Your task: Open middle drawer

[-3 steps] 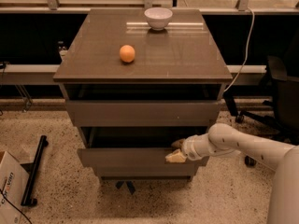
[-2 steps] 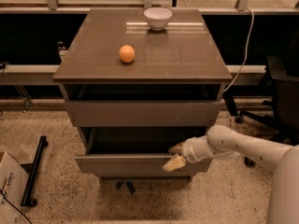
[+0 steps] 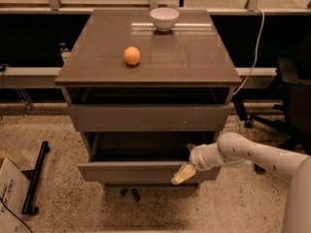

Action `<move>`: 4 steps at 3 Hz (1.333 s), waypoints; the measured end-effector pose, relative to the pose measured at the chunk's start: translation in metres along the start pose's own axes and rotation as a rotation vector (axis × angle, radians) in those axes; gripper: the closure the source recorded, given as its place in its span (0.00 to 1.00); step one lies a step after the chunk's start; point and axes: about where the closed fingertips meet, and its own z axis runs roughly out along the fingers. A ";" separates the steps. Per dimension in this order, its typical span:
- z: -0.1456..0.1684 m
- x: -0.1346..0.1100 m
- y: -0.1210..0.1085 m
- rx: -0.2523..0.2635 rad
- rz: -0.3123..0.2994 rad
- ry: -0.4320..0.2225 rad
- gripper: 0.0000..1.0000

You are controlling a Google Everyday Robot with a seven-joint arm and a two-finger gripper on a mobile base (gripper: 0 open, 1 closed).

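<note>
The middle drawer (image 3: 131,172) is a wide, shallow grey-brown slab front, pulled out from the cabinet (image 3: 146,115) with its dark inside showing above it. My gripper (image 3: 182,174) is at the right part of that front's top edge, open, with a beige fingertip (image 3: 181,176) lying over the front face. My white arm (image 3: 243,154) reaches in from the right. The taller top drawer front (image 3: 148,118) sits above. The lowest drawer is hidden under the pulled-out one.
An orange (image 3: 131,55) and a white bowl (image 3: 164,18) sit on the cabinet top. A black office chair (image 3: 291,101) stands at the right, with a cable (image 3: 255,57) hanging near it. A black bar (image 3: 35,178) and a cardboard box (image 3: 9,198) lie on the floor at the left.
The middle drawer has slid further out toward the camera. My gripper has moved with it, still at the front's top edge.
</note>
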 end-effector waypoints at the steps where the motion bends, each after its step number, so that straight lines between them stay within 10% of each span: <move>1: 0.009 0.019 -0.003 -0.062 0.024 0.006 0.00; 4: -0.014 0.060 0.031 -0.138 0.015 0.209 0.14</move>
